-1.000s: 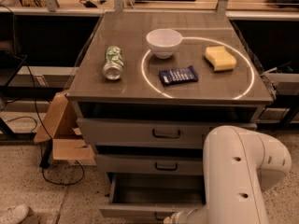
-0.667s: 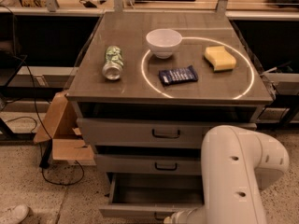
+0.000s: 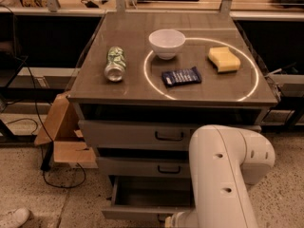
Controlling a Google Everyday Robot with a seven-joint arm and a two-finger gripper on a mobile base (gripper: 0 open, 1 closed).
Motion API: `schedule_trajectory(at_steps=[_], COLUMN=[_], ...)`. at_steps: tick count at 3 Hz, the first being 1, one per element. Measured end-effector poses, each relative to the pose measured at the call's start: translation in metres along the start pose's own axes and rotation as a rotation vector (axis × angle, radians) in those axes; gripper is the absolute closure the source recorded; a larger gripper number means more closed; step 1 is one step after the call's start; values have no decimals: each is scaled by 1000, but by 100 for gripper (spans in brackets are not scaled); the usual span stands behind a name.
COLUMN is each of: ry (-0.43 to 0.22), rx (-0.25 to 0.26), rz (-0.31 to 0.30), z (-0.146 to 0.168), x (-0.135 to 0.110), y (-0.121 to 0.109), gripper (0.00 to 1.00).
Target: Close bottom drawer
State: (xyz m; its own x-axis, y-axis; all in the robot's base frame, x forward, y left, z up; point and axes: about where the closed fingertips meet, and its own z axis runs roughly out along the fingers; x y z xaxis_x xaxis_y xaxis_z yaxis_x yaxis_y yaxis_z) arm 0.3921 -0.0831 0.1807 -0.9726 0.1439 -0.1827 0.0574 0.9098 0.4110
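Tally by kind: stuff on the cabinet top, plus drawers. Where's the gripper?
Can: 1
Bowl: 1
Blue packet: 1
Yellow sponge: 1
Drawers: 3 (top drawer, middle drawer, bottom drawer, the last open)
Total: 7
Gripper: at the picture's lower edge, by the bottom drawer's front.

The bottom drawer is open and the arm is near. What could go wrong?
1. Only the claw's tip shows at the picture's lower edge, so its contact with the bottom drawer cannot be checked; an off-centre push might jam it.
2. A hard shove could shake the cabinet, and the can lying on its side might roll.
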Motion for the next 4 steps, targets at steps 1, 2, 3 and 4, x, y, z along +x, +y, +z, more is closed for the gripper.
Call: schedule_trajectory(at_steps=[1, 2, 3, 4], ry=[-36, -94, -145, -147], rx=[-1, -29, -60, -61], rz=[-1, 0, 2, 2], z=[6, 12, 12, 12], x=[-15, -42, -63, -64], y=[8, 27, 48, 49], gripper=[100, 100, 100, 100])
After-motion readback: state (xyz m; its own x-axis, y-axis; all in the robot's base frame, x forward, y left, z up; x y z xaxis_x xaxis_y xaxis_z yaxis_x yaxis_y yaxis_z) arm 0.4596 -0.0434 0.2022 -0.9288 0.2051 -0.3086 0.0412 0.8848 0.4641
